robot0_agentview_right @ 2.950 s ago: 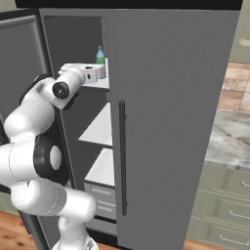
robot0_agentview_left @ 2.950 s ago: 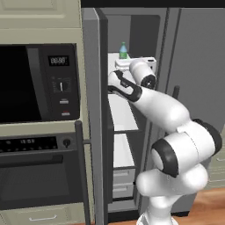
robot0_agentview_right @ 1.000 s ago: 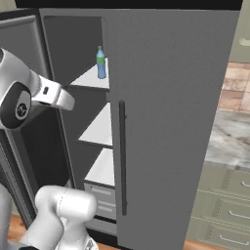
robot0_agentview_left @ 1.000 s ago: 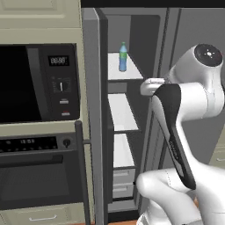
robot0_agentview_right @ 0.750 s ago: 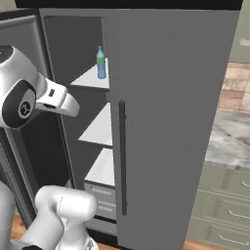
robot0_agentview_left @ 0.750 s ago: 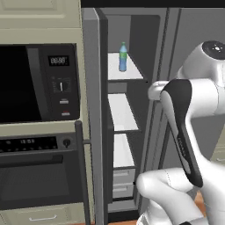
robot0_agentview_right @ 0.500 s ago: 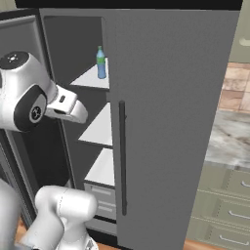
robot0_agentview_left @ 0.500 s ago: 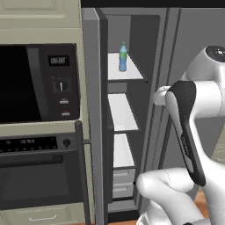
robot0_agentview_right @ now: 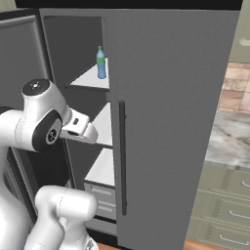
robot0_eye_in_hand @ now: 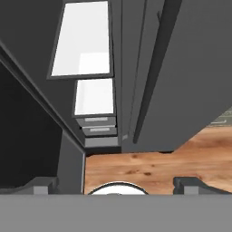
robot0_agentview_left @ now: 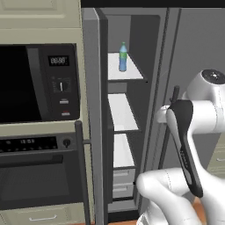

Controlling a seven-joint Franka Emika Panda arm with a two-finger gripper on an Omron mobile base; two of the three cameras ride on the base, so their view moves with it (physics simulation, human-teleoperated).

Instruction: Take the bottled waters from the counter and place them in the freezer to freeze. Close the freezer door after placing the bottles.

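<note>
A blue-tinted bottled water (robot0_agentview_left: 123, 57) (robot0_agentview_right: 100, 62) with a green cap stands upright on the top white shelf of the freezer (robot0_agentview_left: 127, 114) (robot0_agentview_right: 97, 122). The freezer door (robot0_agentview_left: 99, 123) (robot0_agentview_right: 22, 73) is swung wide open at the left. My hand has drawn back out of the compartment to about middle-shelf height, well below the bottle and apart from it. In the hand view my gripper (robot0_eye_in_hand: 117, 183) is open and holds nothing. It points down past the lower shelves and drawers (robot0_eye_in_hand: 97, 131) at the wooden floor. A strip of the marbled counter (robot0_agentview_right: 229, 139) shows at the right.
The plain fridge door (robot0_agentview_right: 166, 122) with its dark bar handle (robot0_agentview_right: 122, 156) stands shut right of the compartment. A black microwave (robot0_agentview_left: 35, 83) and built-in oven (robot0_agentview_left: 35, 176) fill the wall to the left. Olive drawers (robot0_agentview_right: 229, 195) sit under the counter.
The hand has left the top shelf, where the bottle stays standing. The arm has swung back out of the freezer and sunk lower, its jaws still open.
</note>
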